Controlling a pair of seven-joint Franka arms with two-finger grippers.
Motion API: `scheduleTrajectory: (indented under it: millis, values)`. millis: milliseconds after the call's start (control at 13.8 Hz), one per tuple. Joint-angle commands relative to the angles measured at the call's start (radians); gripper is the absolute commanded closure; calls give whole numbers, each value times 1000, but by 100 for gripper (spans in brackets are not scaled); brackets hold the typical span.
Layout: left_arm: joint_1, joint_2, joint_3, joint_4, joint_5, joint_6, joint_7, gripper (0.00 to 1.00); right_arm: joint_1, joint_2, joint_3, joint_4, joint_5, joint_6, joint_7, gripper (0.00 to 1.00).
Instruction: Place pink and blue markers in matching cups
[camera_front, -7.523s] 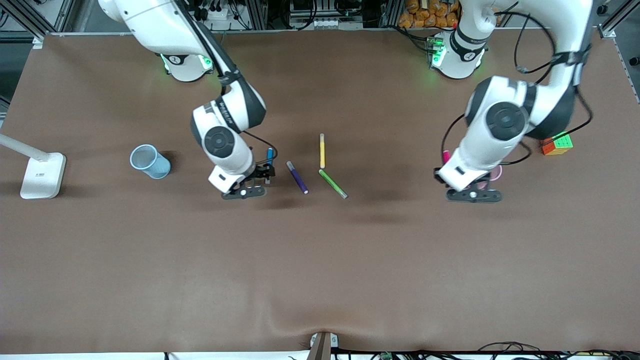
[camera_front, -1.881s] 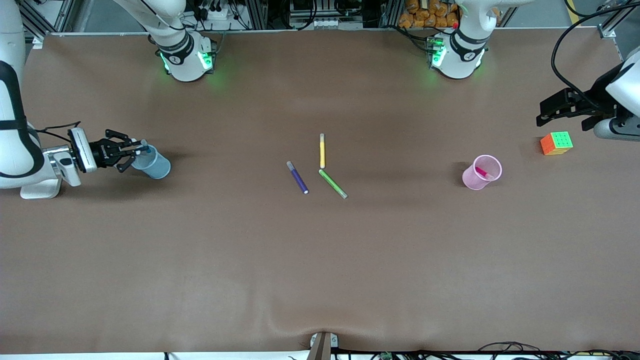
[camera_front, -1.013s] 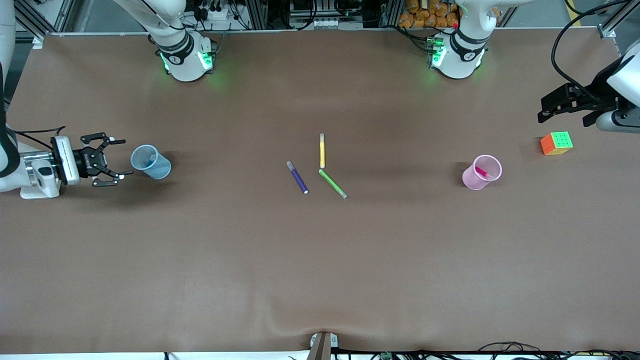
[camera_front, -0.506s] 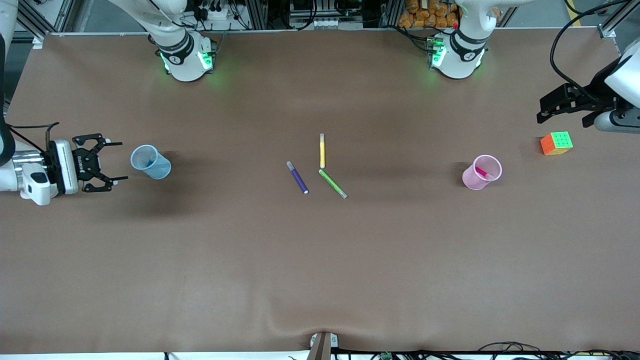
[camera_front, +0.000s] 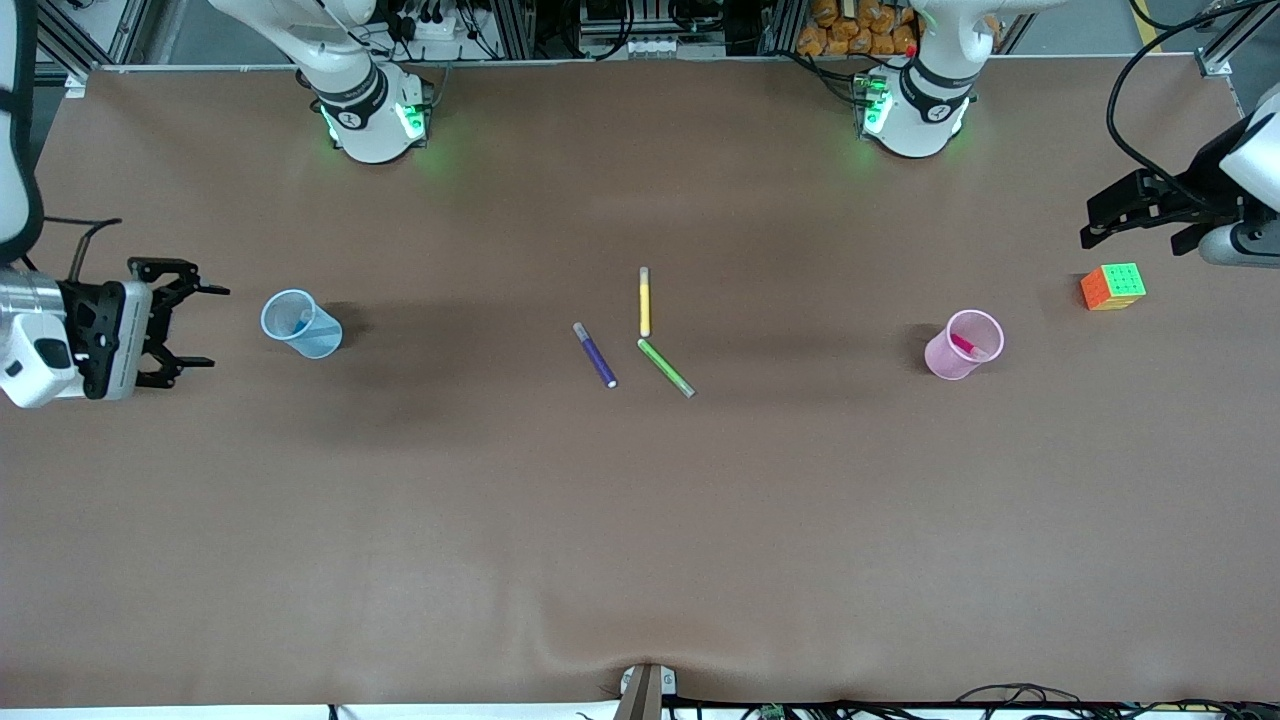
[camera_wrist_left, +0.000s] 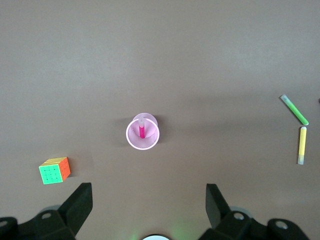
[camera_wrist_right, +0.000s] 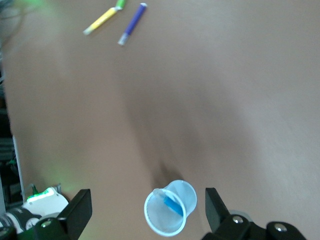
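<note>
The blue marker (camera_front: 303, 326) stands leaning inside the blue cup (camera_front: 300, 323) near the table edge at the right arm's end, and the pink marker (camera_front: 965, 346) leans inside the pink cup (camera_front: 962, 344) toward the left arm's end, so by the look of it both placements are done. The right tool (camera_front: 190, 326) hangs over the table edge just beside the blue cup, its fingers spread wide and holding nothing; the cup lies straight out from its open fingers, toward the table's middle. The left tool (camera_front: 1110, 220) is over the table edge at the other end, above the cube (camera_front: 1113, 286), also wide open and empty, with the pink cup farther in toward the middle. Each marker's long axis runs steeply up out of its cup, tilted against the rim. The purple pen (camera_front: 594, 354), yellow pen (camera_front: 644, 301) and green pen (camera_front: 665, 367) lie flat at the table's centre, well apart from both tools. Likely all that is left is for each arm to clear away from its own cup without knocking it.
</note>
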Motion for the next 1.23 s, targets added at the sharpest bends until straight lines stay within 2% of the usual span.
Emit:
scheduleTrajectory:
  millis: [0,289,723,940,1013,1157]
  values:
    - [10,-1,-4,-3,15,10,-9,0,63,-67,-11,-14,-99,13,204,0]
    - [13,8,-4,-4,15,9,-9,0,115,-146,-23,-19,-185,21,558,0]
    - [33,28,-2,-6,7,7,-6,0,114,-217,-21,-17,-207,4,1105,0]
    - [23,30,-12,-3,16,6,-23,0,110,-263,-37,-40,-218,10,1208,0]
    - [28,31,-12,-4,16,6,-32,0,115,-284,-37,-52,-259,12,1229,0]
    - [26,31,-12,-6,15,3,-33,0,120,-314,-35,-71,-278,-7,1292,0]
